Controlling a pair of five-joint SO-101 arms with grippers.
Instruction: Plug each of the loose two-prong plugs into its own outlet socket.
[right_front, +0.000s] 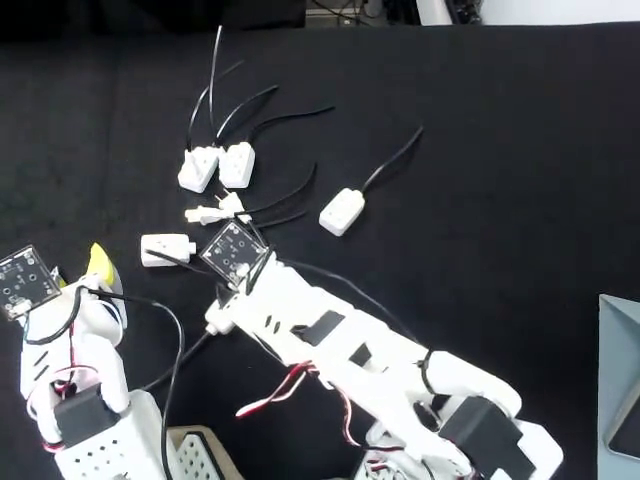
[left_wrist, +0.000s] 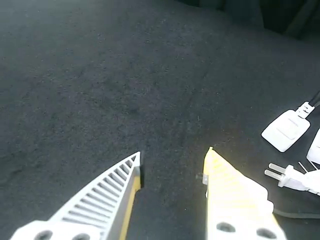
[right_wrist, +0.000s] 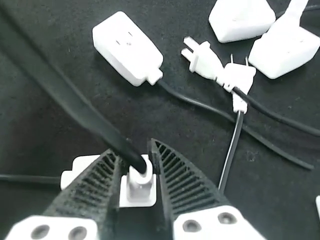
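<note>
Closest in the right wrist view, the right hand has its dark ribbed fingers pinched narrow around a small white plug. The prongs are hidden, so it is probably a plug rather than certainly one. Its thick black cable runs off toward the upper left of that frame.

Past the fingertips, at upper left, an outlet socket lies flat on the black table with its slots facing up. At upper centre a loose plug touches a second plug, both unplugged. The paired sockets sit side by side at the upper right corner.

In the high view the right arm stretches from lower right to the middle of the frame. A lone socket lies just above centre, well apart from the others.

At lower left of the high view stands the left arm. In its wrist view, the left hand holds nothing; its white and yellow fingers are spread wide over bare table. The loose plug lies near that frame's right edge.
</note>
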